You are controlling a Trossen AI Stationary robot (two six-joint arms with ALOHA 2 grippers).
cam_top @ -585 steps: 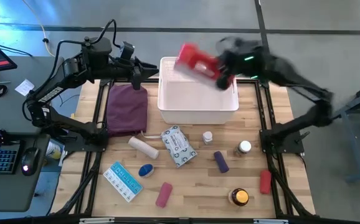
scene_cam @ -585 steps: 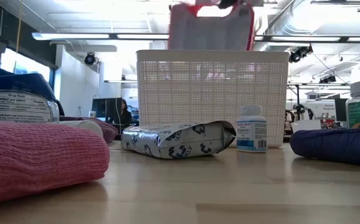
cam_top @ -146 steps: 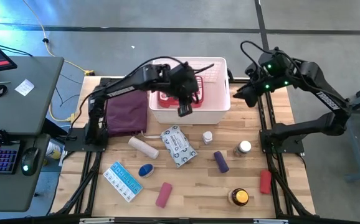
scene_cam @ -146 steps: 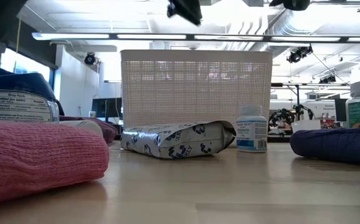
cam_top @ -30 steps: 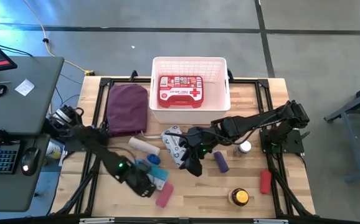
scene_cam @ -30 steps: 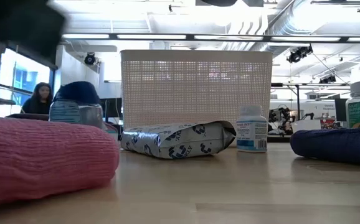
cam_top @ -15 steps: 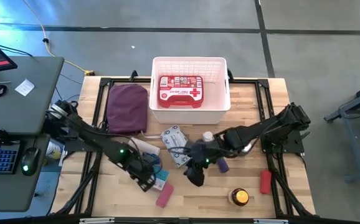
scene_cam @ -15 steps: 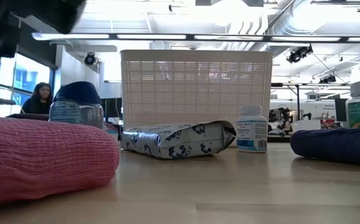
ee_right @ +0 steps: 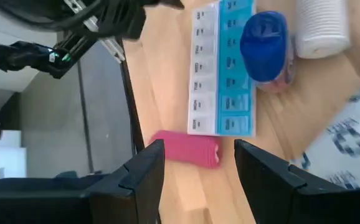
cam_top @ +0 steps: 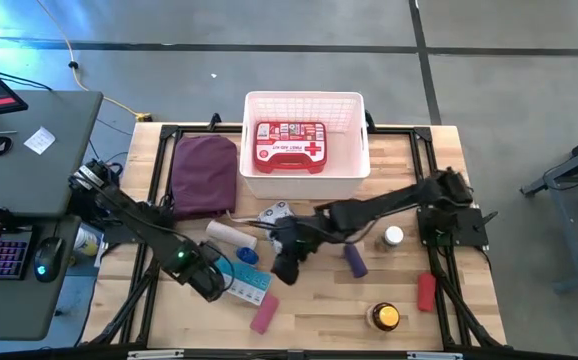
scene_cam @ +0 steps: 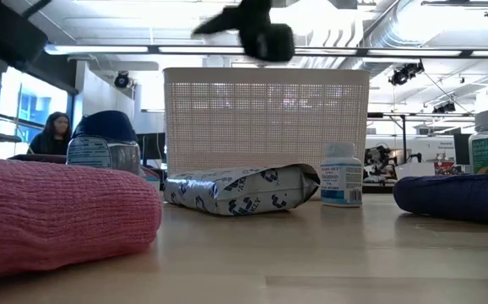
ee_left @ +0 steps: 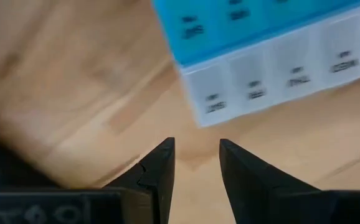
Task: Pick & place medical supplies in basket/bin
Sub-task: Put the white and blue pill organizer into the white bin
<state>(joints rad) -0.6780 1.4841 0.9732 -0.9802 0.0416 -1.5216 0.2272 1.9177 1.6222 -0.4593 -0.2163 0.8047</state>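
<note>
The white basket at the table's far middle holds the red first-aid case. On the near left lie the blue-white box, a blue-capped bottle, a beige roll and a pink roll. My left gripper points down, open, just left of the box, with bare table between its fingers. My right gripper hangs open above the table, right of the bottle and box, and covers part of the wipes packet.
A maroon pouch lies left of the basket. A purple roll, a white-capped bottle, an amber jar and a red roll lie on the right half. A small bottle stands by the packet. The two arms stand close together.
My left gripper has come down and toward the table's near side, beside the blue-white box, and tipped to point straight down. My right gripper has come down and gone toward the table's left, over the wipes packet; its dark tip now shows at the top of the low view.
</note>
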